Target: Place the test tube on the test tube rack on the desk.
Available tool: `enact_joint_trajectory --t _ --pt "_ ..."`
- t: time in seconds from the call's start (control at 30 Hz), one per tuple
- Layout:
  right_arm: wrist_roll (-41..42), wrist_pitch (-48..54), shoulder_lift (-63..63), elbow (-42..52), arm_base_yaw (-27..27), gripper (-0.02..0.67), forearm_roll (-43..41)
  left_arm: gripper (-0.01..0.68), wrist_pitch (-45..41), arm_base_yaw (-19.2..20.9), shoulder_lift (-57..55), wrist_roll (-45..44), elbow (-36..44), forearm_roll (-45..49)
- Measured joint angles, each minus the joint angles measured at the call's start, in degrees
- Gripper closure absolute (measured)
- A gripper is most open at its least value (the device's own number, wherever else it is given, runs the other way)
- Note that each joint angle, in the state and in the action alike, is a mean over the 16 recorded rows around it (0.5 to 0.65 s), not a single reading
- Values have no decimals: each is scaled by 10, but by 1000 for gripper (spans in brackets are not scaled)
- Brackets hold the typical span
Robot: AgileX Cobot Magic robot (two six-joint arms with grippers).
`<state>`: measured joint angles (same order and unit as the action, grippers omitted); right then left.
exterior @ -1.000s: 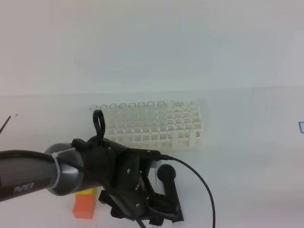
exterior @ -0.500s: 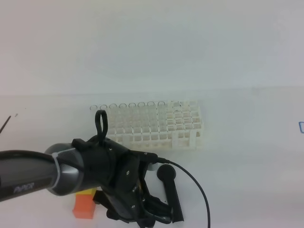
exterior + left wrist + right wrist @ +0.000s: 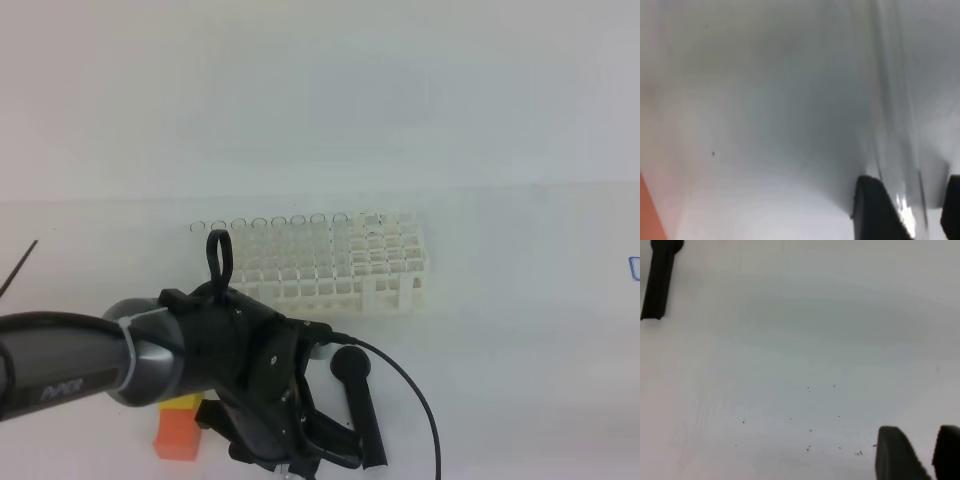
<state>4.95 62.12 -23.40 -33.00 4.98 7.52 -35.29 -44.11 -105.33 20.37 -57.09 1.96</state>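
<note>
In the left wrist view the test tube [image 3: 892, 125], a slim clear glass tube, lies on the white desk [image 3: 765, 150] and runs from the top edge down between my two black fingertips. My left gripper [image 3: 910, 210] straddles it: the left finger [image 3: 875, 210] is against the glass and a sliver of gap shows at the right finger. In the high view this gripper [image 3: 300, 455] is low over the desk, in front of the white test tube rack [image 3: 385, 285]. My right gripper [image 3: 927, 455] hovers over bare desk, slightly open and holding nothing.
A black round-headed stick [image 3: 358, 405] lies just right of the left gripper and also shows in the right wrist view [image 3: 657, 275]. A yellow-and-orange block [image 3: 180, 432] sits to its left. Clear tubes [image 3: 270, 223] stand along the rack's back row. The gripper's black cable [image 3: 425, 410] loops to the right.
The left gripper's fingers have drawn in from wide apart to close around the test tube. The arm has shifted a little. The black stick is now uncovered.
</note>
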Motion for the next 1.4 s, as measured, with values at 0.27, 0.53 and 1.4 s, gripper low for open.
enact_joint_trajectory --t 0.27,0.53,1.4 --pt "0 -2 0 0 0 459 0 499 -4 0 0 16 0 4" --pt "0 -8 0 0 0 459 1 561 -17 0 45 36 3 0" --pt "224 -78 -4 0 -1 459 276 564 461 -2 595 38 263 146"
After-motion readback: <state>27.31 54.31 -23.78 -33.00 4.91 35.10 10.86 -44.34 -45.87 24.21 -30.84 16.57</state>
